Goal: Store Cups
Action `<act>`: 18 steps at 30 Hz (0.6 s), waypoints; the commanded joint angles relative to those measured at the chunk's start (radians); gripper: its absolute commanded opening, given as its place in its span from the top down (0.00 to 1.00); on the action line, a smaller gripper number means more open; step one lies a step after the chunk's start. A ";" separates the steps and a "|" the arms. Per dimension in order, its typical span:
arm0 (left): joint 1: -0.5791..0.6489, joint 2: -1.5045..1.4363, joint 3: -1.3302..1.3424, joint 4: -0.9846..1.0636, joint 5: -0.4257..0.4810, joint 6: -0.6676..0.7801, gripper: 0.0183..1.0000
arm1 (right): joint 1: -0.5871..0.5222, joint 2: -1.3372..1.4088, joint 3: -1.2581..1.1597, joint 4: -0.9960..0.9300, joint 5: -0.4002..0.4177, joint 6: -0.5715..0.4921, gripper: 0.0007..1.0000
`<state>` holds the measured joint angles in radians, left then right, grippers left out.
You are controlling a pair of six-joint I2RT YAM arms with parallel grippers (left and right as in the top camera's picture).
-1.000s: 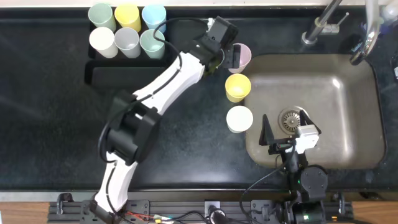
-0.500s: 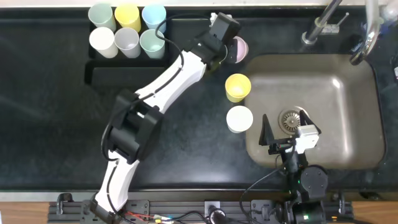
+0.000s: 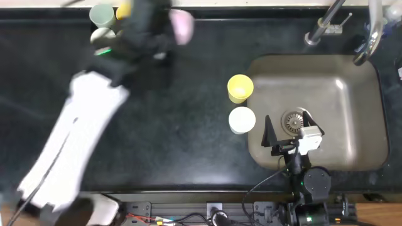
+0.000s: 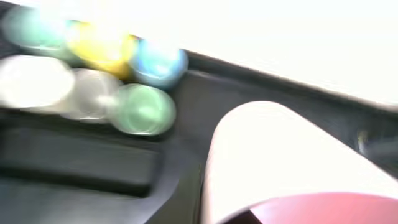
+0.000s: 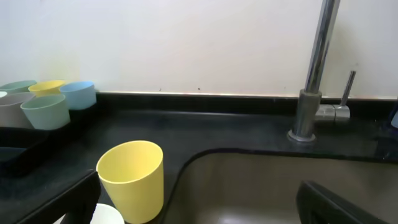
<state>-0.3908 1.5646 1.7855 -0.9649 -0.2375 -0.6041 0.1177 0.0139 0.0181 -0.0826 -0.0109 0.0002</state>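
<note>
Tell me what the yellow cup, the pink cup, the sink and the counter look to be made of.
Yellow cup: likely plastic, matte, thin even rim, flat colour. Pink cup: probably the same, though blurred. Sink: brushed metal, likely stainless steel, dull grey sheen. Counter: dark speckled stone or a laminate imitating it, slightly glossy.

No legible text or numbers

The top view looks straight down on the counter (image 3: 188,138), with the sink (image 3: 352,125) at 3 o'clock. The left wrist view sits close behind a pink cup (image 4: 273,155), facing the stored cups (image 4: 142,109). The right wrist view, above the sink, faces 12 o'clock, sharing those cups farther off.
</note>
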 commanded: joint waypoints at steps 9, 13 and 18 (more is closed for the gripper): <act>0.394 -0.190 -0.419 0.023 0.118 0.304 0.98 | 0.002 -0.010 -0.013 0.005 0.004 0.003 0.00; 0.506 -0.142 -0.501 0.076 0.171 0.368 0.98 | 0.002 -0.010 -0.013 0.005 0.004 0.003 0.00; 0.580 -0.069 -0.529 0.132 0.185 0.441 0.98 | 0.002 -0.010 -0.013 0.005 0.004 0.003 0.00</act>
<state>0.1673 1.4658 1.2621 -0.8524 -0.0906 -0.2520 0.1181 0.0139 0.0181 -0.0830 -0.0109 0.0006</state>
